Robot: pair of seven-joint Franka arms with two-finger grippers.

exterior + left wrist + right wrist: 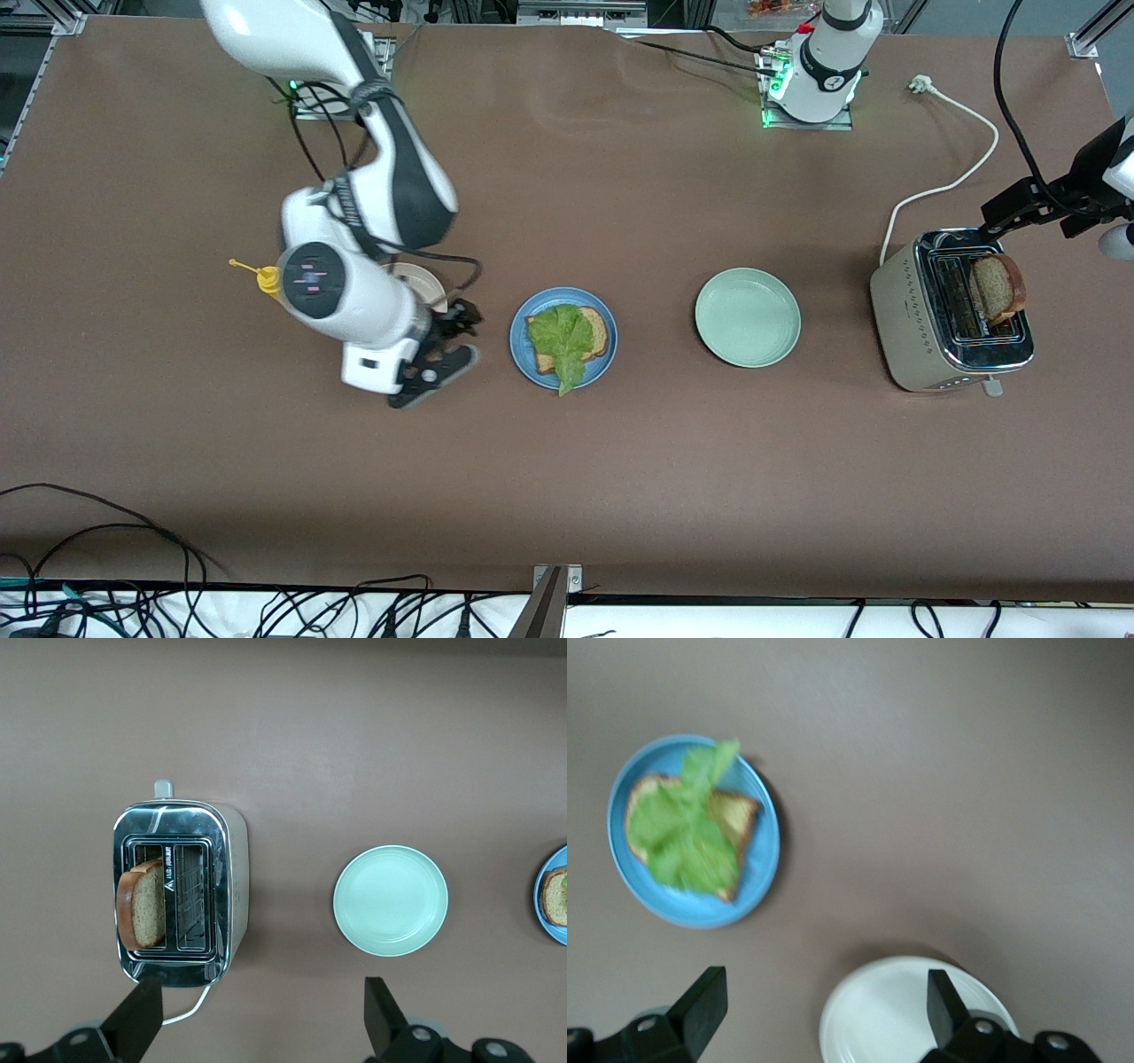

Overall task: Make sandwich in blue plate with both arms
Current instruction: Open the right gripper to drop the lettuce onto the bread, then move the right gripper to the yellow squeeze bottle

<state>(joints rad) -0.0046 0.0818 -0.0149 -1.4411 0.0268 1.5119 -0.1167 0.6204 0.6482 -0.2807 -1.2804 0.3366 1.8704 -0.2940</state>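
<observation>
The blue plate (523,350) sits mid-table with one brown toast slice (599,331) on it and a ruffled green lettuce leaf (562,338) on top. A second toast slice (998,287) stands in a slot of the toaster (917,350). My right gripper (454,347) is open and empty, over the table between the blue plate and a beige plate. Its wrist view shows its gripper (824,992), the blue plate (760,870) and the lettuce (682,828). My left gripper (1019,215) is open and empty, over the table at the toaster's cord end. Its wrist view shows its gripper (261,997), the toaster (229,895) and the toast (142,904).
A pale green plate (747,317) lies empty between the blue plate and the toaster, also in the left wrist view (390,900). A beige plate (427,285) lies partly under the right arm, beside a yellow bottle (266,279). The toaster's white cord (961,177) runs toward the left arm's base.
</observation>
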